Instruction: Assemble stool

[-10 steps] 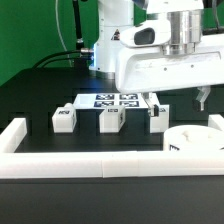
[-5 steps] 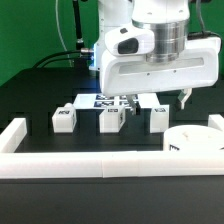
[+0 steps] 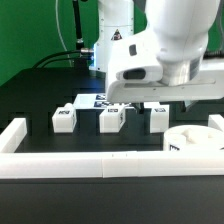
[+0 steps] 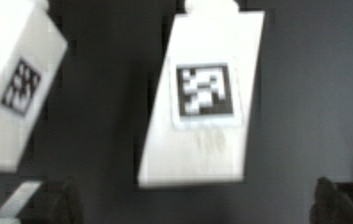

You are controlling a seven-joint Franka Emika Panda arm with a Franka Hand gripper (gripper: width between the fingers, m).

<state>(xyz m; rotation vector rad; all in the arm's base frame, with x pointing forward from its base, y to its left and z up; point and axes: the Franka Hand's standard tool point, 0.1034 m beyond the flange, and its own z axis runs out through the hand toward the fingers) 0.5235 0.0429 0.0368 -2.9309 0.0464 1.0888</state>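
Observation:
Three small white blocky legs stand in a row on the black table: the left leg (image 3: 64,118), the middle leg (image 3: 111,120) and the right leg (image 3: 158,117), each with a tag. The round white seat (image 3: 196,145) lies at the exterior view's right, near the front. The arm's white hand (image 3: 160,70) hangs over the middle and right legs and hides most of its own fingers. In the wrist view my gripper (image 4: 194,206) is open and empty, its dark fingertips (image 4: 40,204) wide apart. One tagged leg (image 4: 208,100) lies just beyond the gap, and a second leg (image 4: 16,90) lies beside it.
The marker board (image 3: 92,100) lies flat behind the legs. A long white border rail (image 3: 90,166) runs along the front, with a raised end (image 3: 14,134) at the exterior view's left. Cables and the arm's base stand at the back.
The hand has moved toward the exterior view's left and turned and tilted. The finger that showed low at the right is now mostly hidden. The legs and seat have not moved.

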